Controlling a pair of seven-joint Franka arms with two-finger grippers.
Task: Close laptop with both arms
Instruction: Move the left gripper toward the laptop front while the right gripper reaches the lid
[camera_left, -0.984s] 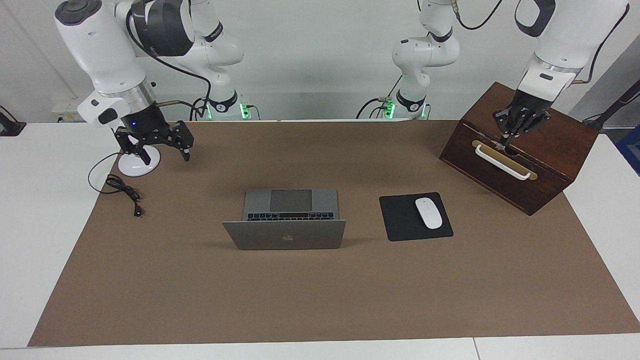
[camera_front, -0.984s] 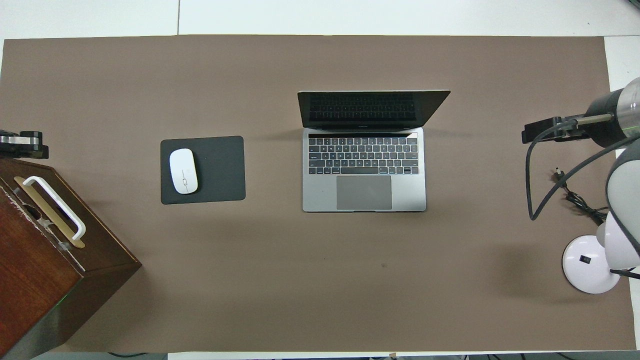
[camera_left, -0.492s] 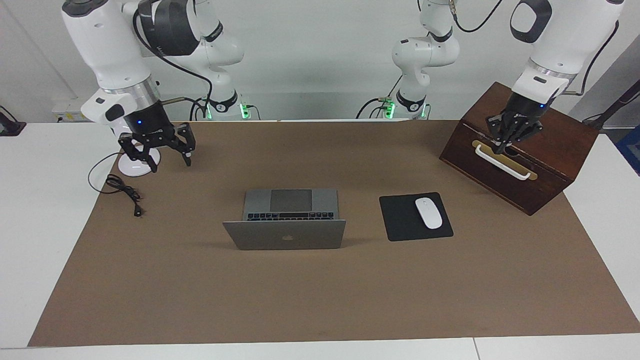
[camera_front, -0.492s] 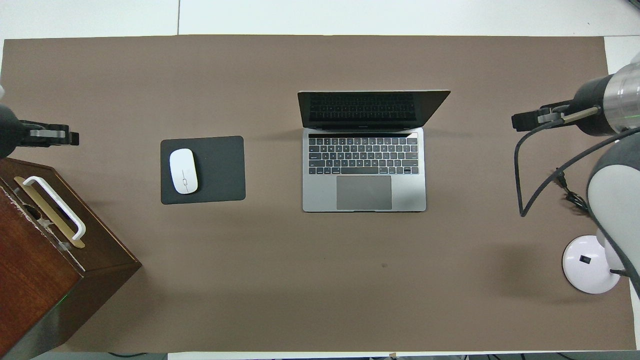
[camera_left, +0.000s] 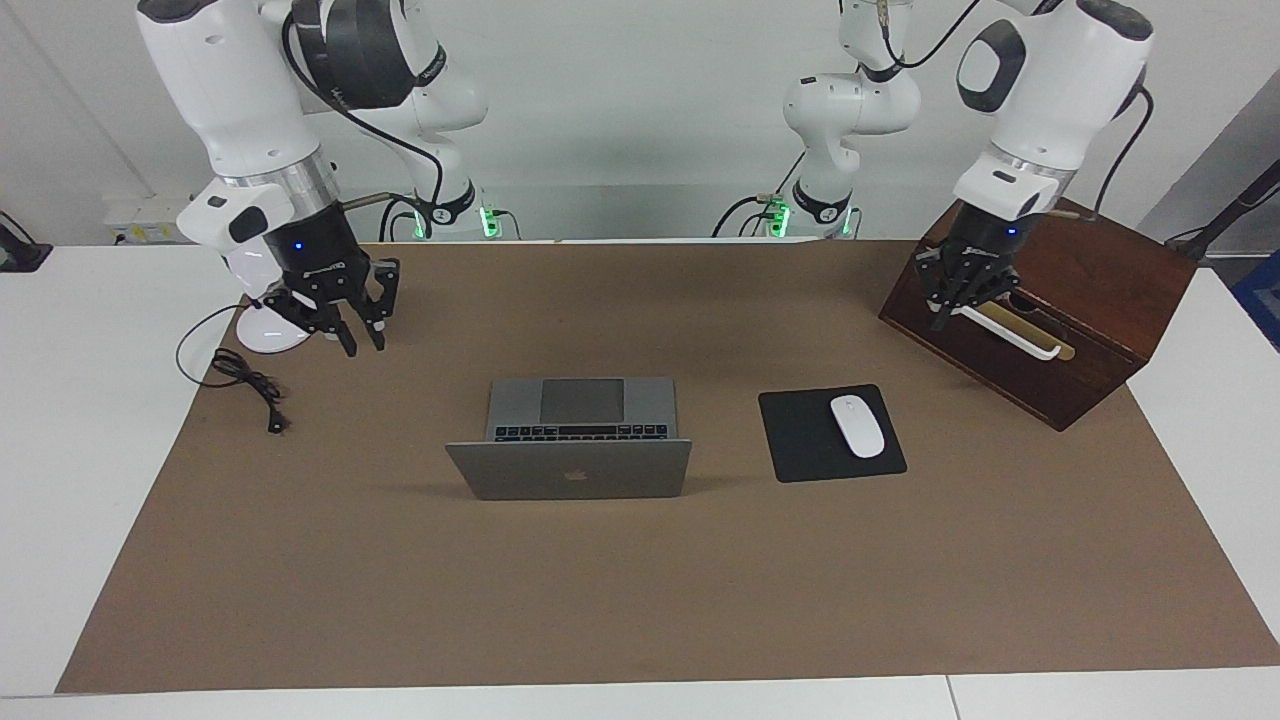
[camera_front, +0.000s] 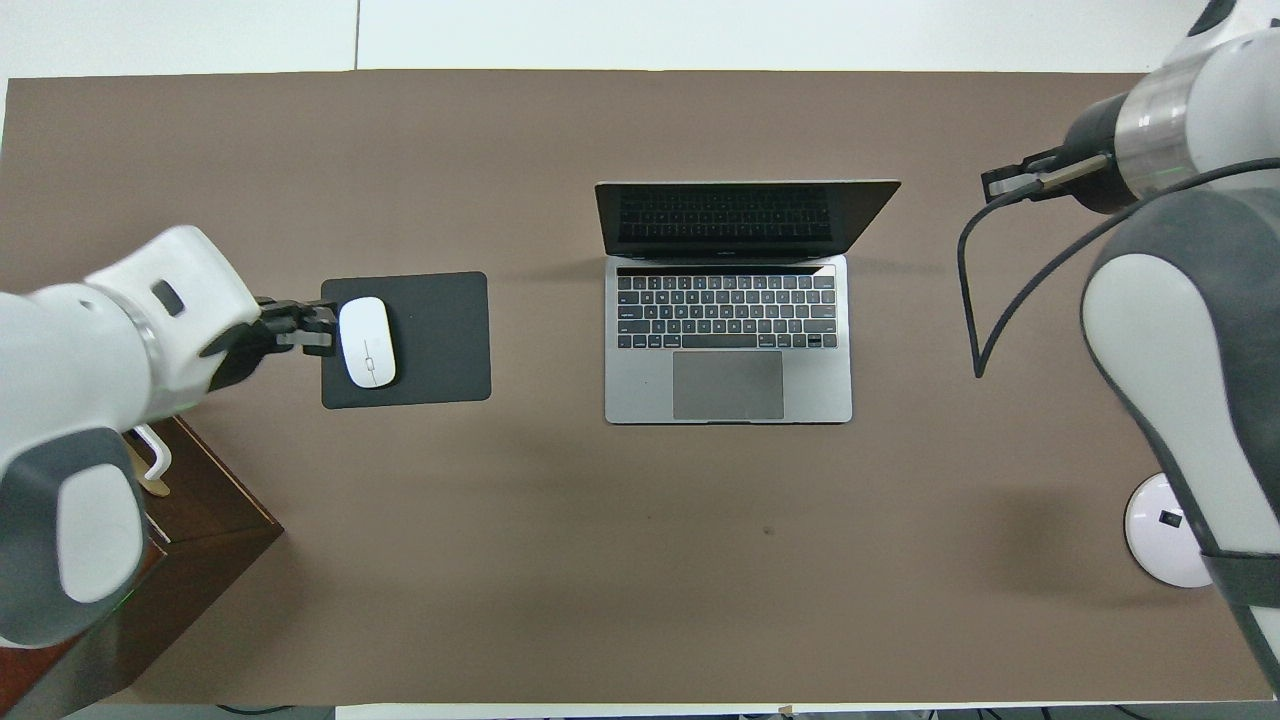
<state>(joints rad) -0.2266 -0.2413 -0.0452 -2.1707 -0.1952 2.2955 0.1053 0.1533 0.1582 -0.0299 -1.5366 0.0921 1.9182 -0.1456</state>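
Approach phase, folks: nothing's touched the laptop (camera_left: 570, 440) yet, lid's wide open, so the closing itself hasn't begun. Laptop sits mid-mat, roughly centred btwn the two arms, screen end farther from the robots, trackpad end nearer them. Right gripper (camera_left: 362, 335) hangs in the air over bare mat toward the right arm's end of the table, beside the lamp base (camera_left: 268, 328) and black cable (camera_left: 245, 385), fingertips drawn together, holding nothing. Left gripper (camera_left: 950, 305) hovers over the mouse pad by the white mouse, pinched closed too, empty as far as I can see; from overhead it seems to overlap the white mouse (camera_front: 366, 341) on the mouse pad (camera_front: 425, 340), but the facing view puts it up high, no contact. Both well apart from the laptop. Next move, I'd say: each arm swings in toward the raised lid, one per top corner, gets its closed tips onto the lid's outer face w/ the logo, then pushes it down toward the keyboard evenly so the hinge doesn't twist. Looks-wise: thin silver-grey body, dark apple logo (camera_left: 574, 475) on the lid, black keys, big grey trackpad (camera_front: 728, 384), screen dark, lid tilted somewhat past upright, away from the robots. Base flat on the mat, square to the table edge.
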